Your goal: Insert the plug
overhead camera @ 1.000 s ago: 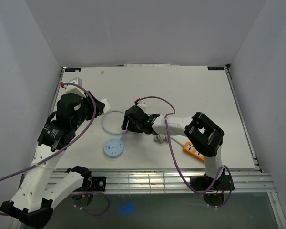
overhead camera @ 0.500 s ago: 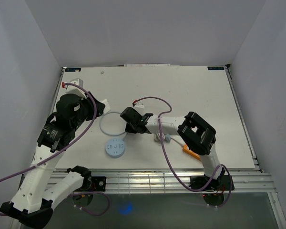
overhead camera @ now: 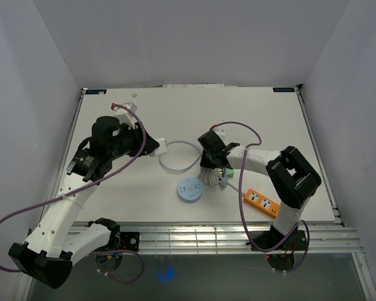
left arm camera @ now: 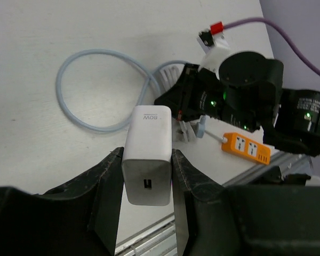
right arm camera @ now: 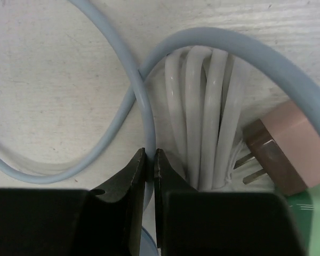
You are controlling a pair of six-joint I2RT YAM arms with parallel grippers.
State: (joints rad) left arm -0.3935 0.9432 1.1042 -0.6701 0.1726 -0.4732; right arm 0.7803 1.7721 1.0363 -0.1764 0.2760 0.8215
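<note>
My left gripper (left arm camera: 146,156) is shut on a white charger block (left arm camera: 148,130), held above the table with its small port facing the wrist camera; from above the gripper (overhead camera: 158,149) is left of centre. My right gripper (right arm camera: 149,156) is shut on a thin light-blue cable (right arm camera: 109,136) lying on the table. That cable forms a loop (overhead camera: 183,143) between the two grippers. A pinkish plug (right arm camera: 280,154) with two metal prongs lies beside a coiled white cord (right arm camera: 202,101), just right of my right fingers. The blue cable's end connector is hidden.
An orange power strip (overhead camera: 261,201) lies near the front right edge, also in the left wrist view (left arm camera: 246,149). A round light-blue disc (overhead camera: 189,190) sits in front of the right gripper (overhead camera: 208,169). Grey walls enclose the table.
The right gripper has shut on the blue cable and shifted right, dragging the loop and the disc with it. The left arm has swung right with the charger block.
</note>
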